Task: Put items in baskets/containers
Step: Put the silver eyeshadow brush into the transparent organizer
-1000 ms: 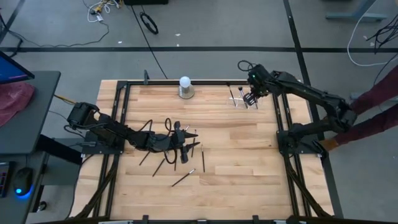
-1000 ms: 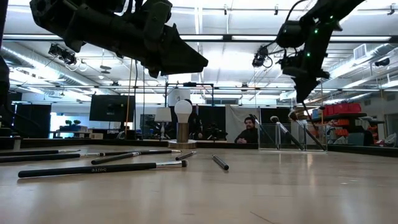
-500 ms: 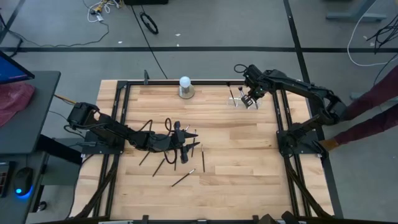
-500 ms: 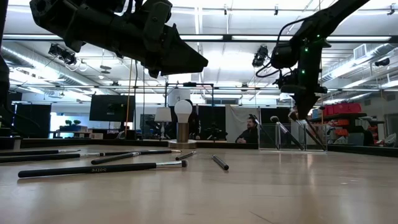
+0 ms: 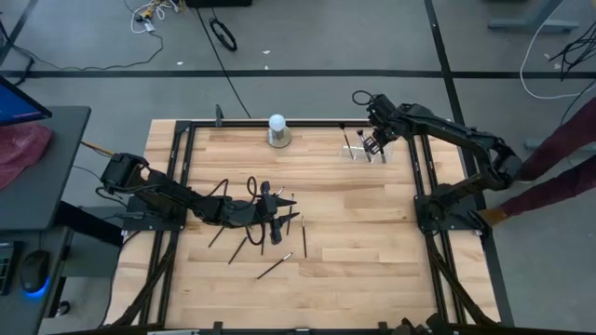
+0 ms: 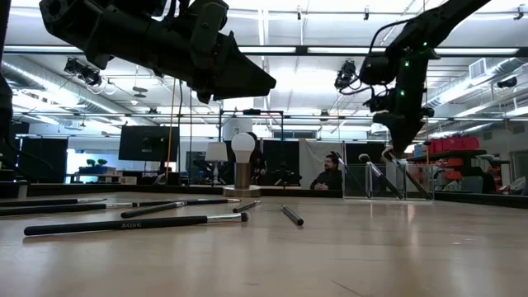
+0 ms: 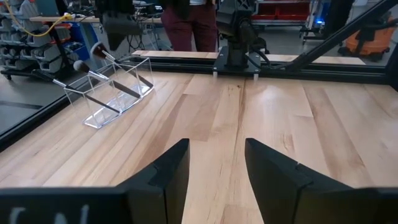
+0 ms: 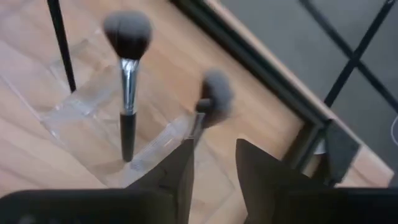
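Right tool (image 5: 372, 144) above clear holder (image 5: 367, 150)

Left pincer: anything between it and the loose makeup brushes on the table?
Nothing visible. In the high view the left pincer hangs open right over the scattered thin dark-handled makeup brushes on the bare wooden table. The right pincer is away at the small clear plastic holder near the far edge.

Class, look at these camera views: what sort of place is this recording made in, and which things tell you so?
Probably a robotics lab or workshop. The wooden table sits in a black metal frame, loose cables lie on the floor, and red storage bins line the room behind.
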Available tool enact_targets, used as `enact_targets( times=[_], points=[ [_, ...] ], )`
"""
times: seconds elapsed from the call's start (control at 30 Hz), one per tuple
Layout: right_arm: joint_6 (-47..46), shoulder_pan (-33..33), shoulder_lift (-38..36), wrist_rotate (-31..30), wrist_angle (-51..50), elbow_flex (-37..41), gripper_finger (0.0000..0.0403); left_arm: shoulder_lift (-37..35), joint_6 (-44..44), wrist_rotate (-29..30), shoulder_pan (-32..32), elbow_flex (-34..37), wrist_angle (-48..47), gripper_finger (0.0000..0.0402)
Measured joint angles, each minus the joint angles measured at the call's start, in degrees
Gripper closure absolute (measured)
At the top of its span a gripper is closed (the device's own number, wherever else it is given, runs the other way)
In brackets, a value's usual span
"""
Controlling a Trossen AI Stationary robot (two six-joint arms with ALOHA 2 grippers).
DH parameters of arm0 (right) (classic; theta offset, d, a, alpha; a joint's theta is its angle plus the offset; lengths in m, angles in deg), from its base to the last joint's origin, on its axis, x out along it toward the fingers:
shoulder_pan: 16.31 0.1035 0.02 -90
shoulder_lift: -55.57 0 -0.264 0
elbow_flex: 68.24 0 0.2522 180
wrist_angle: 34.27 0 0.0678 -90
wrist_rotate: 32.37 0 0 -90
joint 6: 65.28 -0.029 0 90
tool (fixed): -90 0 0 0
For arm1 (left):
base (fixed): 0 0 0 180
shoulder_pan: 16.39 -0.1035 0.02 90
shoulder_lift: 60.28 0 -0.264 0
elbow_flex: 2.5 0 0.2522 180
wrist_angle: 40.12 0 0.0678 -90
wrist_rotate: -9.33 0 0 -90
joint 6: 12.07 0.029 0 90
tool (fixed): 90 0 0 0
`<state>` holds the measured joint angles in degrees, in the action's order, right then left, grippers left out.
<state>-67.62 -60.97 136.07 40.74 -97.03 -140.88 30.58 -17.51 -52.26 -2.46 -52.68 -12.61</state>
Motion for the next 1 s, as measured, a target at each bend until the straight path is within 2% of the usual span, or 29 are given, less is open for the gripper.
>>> enact_targets(
  times=[0.17, 0.33, 0.5, 0.7, 0.83, 1.0],
  points=[
    [-2.7, 4.0, -6.5, -0.2, 0.3, 0.0, 0.0276, 0.0, 0.1, 0.3, 0.0, 0.0, 0.0, 0.0241],
    [-4.9, 15.5, -13.3, -0.1, 8.5, 3.5, 0.0284, -2.2, 0.1, 5.2, 0.9, 0.1, -5.4, 0.0241],
    [-6.2, 31.8, -16.5, 0.0, 30.0, 14.9, 0.0296, -6.3, -3.6, 9.2, 3.3, 0.1, -17.9, 0.0241],
    [-7.4, 47.5, -12.7, 0.2, 64.2, 31.7, 0.0307, -9.0, -19.0, 9.3, 5.4, 0.4, -37.4, 0.0241],
    [-10.3, 53.1, -8.1, -0.1, 82.8, 38.9, 0.0310, -8.0, -25.5, 9.4, 5.0, 4.0, -37.7, 0.0241],
    [-12.3, 55.3, -2.5, -0.9, 92.6, 41.6, 0.0312, -6.2, -28.9, 11.1, 3.3, 8.7, -30.4, 0.0241]
  ],
)
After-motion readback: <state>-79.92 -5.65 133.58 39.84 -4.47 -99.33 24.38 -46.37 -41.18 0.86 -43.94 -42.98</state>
